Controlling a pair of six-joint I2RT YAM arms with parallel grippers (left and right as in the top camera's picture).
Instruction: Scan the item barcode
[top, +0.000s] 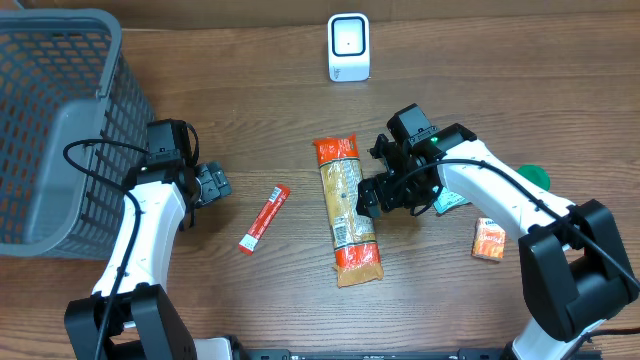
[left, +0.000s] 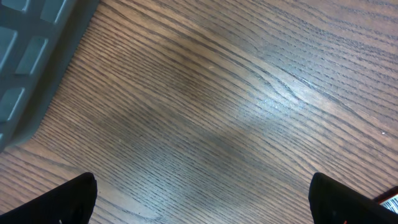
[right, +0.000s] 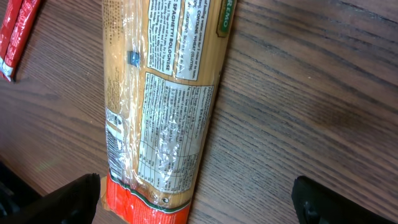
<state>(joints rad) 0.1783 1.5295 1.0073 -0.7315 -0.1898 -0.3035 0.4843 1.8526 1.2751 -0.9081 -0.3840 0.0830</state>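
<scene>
Spaghetti packet (top: 346, 212): is lying flat on the table, label panel facing up, just beside the right claw (top: 372, 197) on that claw's left. Its long axis is running away from the robot, slightly tilted, with the far end pointing toward the scanner.
Right claw: is hovering low over the packet's near half with its fingers spread wide and nothing between them. In the wrist view the packet is passing lengthwise through the gap, crowding the left finger rather than sitting centred, so the jaws are lining up across its width.
Left claw (top: 213, 184): is hanging wide and empty over bare wood, well apart from the packet, so the right arm is looking like the nearer one for the pickup.
Scanner (top: 349, 47): is standing beyond the right claw, further from the robot, past the packet's far end.
Red sachet (top: 264, 218): is lying between the left claw and the packet, touching neither.
Barcode: is not showing clearly enough to place.
</scene>
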